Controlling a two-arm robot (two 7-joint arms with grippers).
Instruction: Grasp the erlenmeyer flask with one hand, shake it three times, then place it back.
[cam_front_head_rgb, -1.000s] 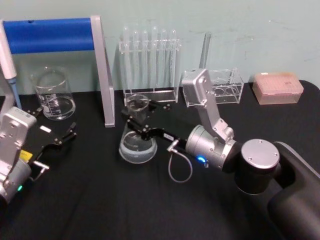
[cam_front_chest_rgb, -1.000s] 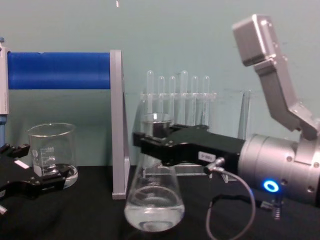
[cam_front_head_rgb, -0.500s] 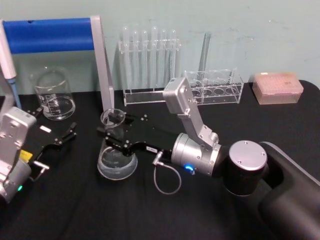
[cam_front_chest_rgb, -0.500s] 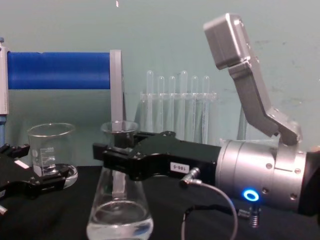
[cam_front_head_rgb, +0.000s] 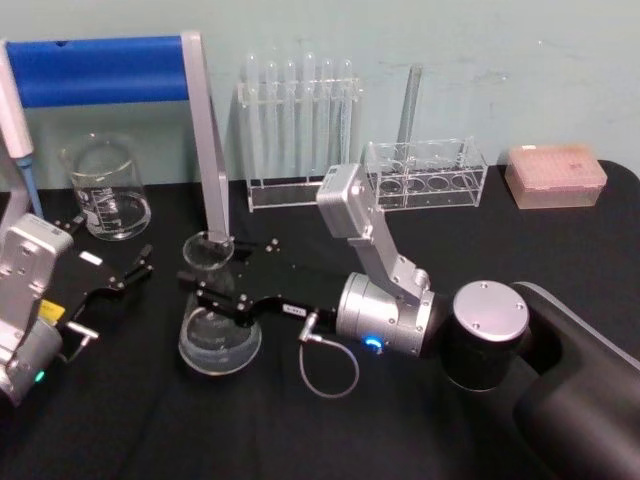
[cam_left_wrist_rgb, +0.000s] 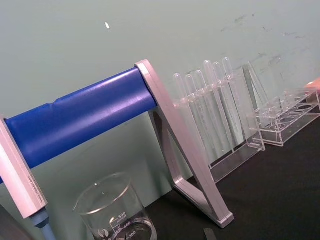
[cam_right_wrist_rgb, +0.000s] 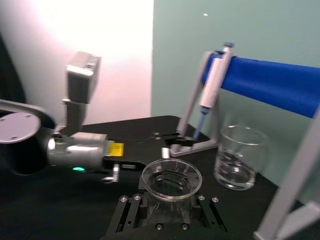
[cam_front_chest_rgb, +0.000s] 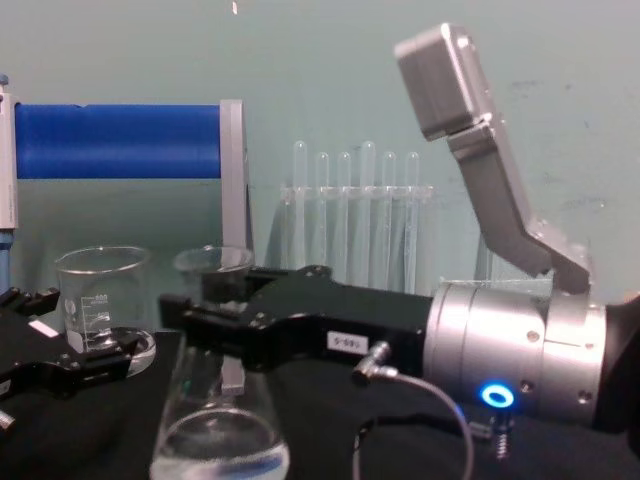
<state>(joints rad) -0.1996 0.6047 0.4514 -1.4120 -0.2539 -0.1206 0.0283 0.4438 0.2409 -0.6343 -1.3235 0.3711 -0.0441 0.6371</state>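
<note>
Right gripper (cam_front_head_rgb: 205, 282) closed on the neck of the erlenmeyer flask (cam_front_head_rgb: 220, 342), just below the flared rim. The flask stands upright, left of the centre of the table (cam_front_head_rgb: 250, 430), with clear liquid in its base; whether the base touches the table cannot be told. Left gripper (cam_front_head_rgb: 110, 248) parked at the left edge, jaws spread, holding nothing. Hazards, as judged: the smooth glass neck may slip between the jaws in a brisk shake; liquid may slosh from the open mouth if the swing is wide; the grey stand upright (cam_front_head_rgb: 205, 140) just behind the flask, and the beaker (cam_front_head_rgb: 105, 190) farther left, lie near enough to be struck
</note>
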